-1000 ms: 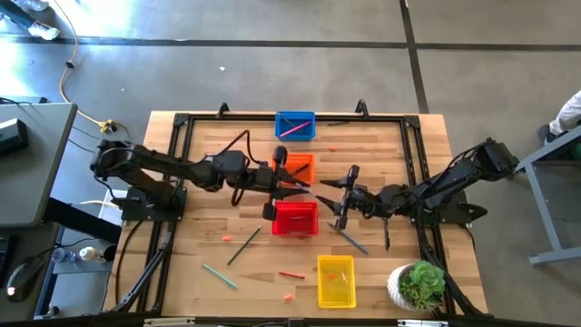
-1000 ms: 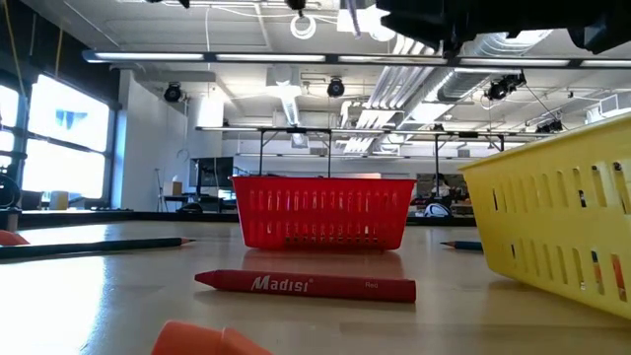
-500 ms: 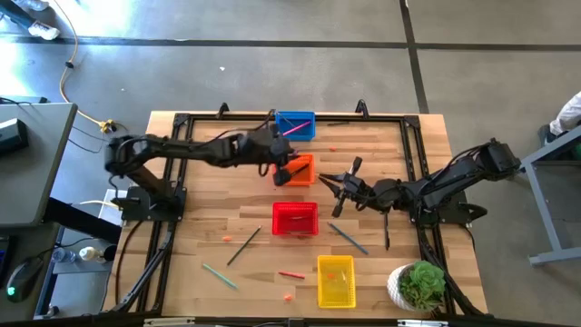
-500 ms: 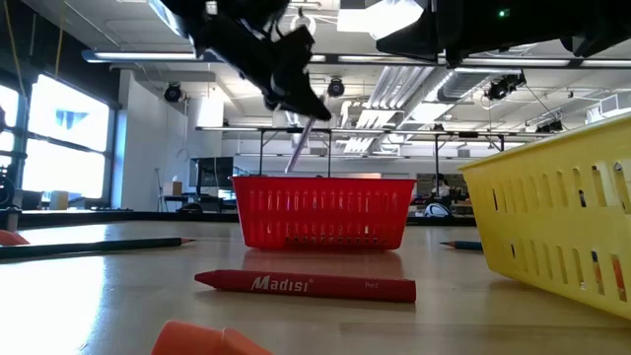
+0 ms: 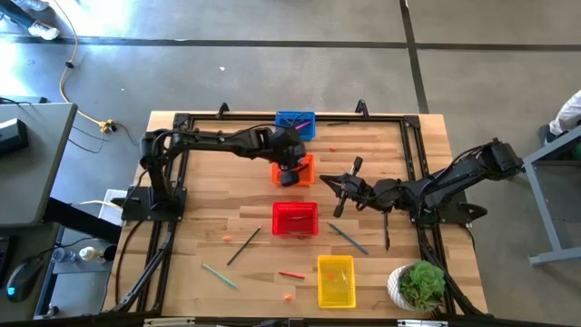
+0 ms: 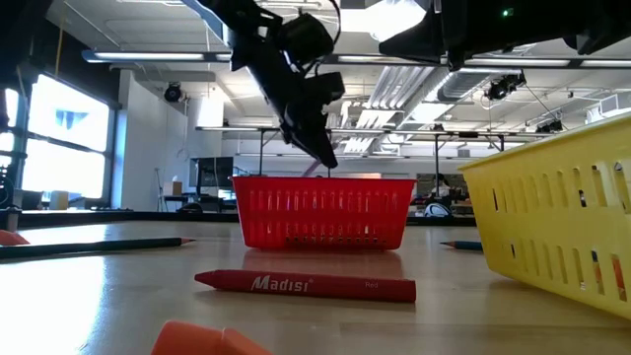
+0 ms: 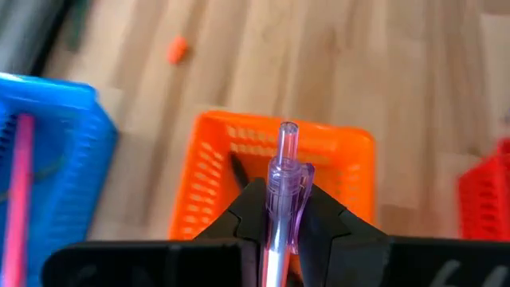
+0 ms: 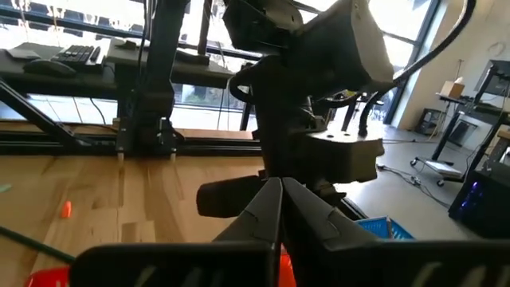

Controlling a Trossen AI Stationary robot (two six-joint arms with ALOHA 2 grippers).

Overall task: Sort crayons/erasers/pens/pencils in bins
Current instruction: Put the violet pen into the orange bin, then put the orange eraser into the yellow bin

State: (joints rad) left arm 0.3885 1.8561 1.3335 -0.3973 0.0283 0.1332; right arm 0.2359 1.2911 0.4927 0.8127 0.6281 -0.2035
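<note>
My left gripper (image 5: 290, 173) slants down over the orange bin (image 5: 300, 162), shut on a clear purple pen (image 7: 280, 179); the low view shows the gripper (image 6: 317, 143) above the red bin (image 6: 322, 211). The blue bin (image 5: 295, 124) at the far edge holds a pink pen (image 7: 19, 187). Nearer lie the red bin (image 5: 296, 218) and the yellow bin (image 5: 335, 280). To the right of the orange bin, my right gripper (image 5: 325, 184) hovers shut and empty, its fingers (image 8: 271, 209) level. Erasers (image 5: 289, 296) (image 5: 226, 239) (image 7: 176, 50) lie on the table. My left gripper pinches the pen's barrel (image 7: 276, 231) between its two fingers, just behind the clip. The pen lies along the fingers, and its end (image 7: 287, 131) sticks out past them toward the orange bin. The fingers slant down from above. The pen is lifted clear.
On the near half lie a dark pencil (image 5: 243, 245), a teal crayon (image 5: 220, 276), a red crayon (image 6: 306, 285), a blue-grey pencil (image 5: 349, 239) and a dark pen (image 5: 386, 238). A potted plant (image 5: 419, 286) stands at the near right corner.
My left arm has swung toward the far edge, carrying the pen from beside the red bin to over the orange bin. Its gripper has tipped from nearly level to slanting down and has come into the low view. My right gripper has shut on nothing.
</note>
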